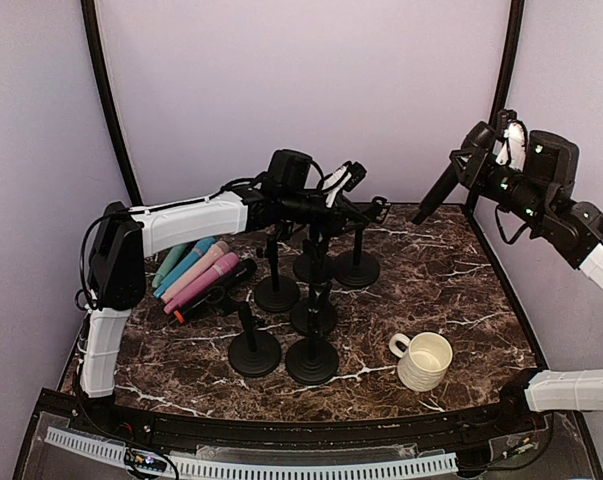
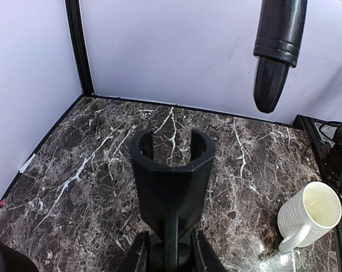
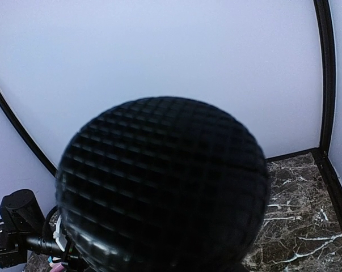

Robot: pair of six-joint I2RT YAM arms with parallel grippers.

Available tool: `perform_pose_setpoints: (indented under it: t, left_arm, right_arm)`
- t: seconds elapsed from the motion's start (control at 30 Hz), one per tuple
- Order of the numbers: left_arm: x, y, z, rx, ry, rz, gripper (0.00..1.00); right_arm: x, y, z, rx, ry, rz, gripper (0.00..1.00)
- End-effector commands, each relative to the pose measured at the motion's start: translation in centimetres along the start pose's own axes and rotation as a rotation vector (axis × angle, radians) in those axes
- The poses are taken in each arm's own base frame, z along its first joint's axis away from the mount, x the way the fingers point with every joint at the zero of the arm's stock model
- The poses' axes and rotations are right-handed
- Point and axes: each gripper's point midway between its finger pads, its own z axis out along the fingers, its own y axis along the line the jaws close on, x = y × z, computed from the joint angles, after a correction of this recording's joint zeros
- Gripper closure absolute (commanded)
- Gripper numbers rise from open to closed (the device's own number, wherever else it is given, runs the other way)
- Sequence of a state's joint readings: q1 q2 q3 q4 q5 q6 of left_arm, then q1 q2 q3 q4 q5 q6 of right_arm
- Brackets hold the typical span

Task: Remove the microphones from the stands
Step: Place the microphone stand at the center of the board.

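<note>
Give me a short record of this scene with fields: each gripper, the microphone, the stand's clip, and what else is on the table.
left gripper: shut on the stand just below its clip
right gripper: raised at the right, shut on the black microphone
clip: empty, microphone above and apart from it
other stands: several, upright on the table
loose microphones: piled at left
mug: upright, front right

The black microphone hung tilted in the air, mesh head uppermost and tail pointing down, high above and behind the mug. The black stand stood upright, behind and left of the mug, its U-shaped clip empty.
</note>
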State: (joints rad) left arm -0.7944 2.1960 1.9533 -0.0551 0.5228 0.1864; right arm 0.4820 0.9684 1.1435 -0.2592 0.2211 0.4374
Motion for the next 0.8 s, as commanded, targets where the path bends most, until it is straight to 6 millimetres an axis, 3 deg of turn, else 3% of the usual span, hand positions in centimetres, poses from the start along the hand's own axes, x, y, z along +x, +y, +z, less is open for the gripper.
perform_pose_setpoints:
  t: [0.0,0.4,0.77]
  left_arm:
    - [-2.7,-0.4,-0.2,0.021,-0.114,0.076,1.00]
    - [-1.6,1.1,-0.1,0.006,-0.096,0.059,1.00]
    - [-4.4,2.7,-1.4,-0.029,-0.150,0.049,1.00]
  right_arm:
    - [-1.4,0.4,-0.7,-0.027,-0.053,0.026,1.00]
    - [-0.9,0.2,-0.7,-0.027,-0.043,0.032,1.00]
    - [0.2,0.2,-0.4,-0.036,-0.016,0.051,1.00]
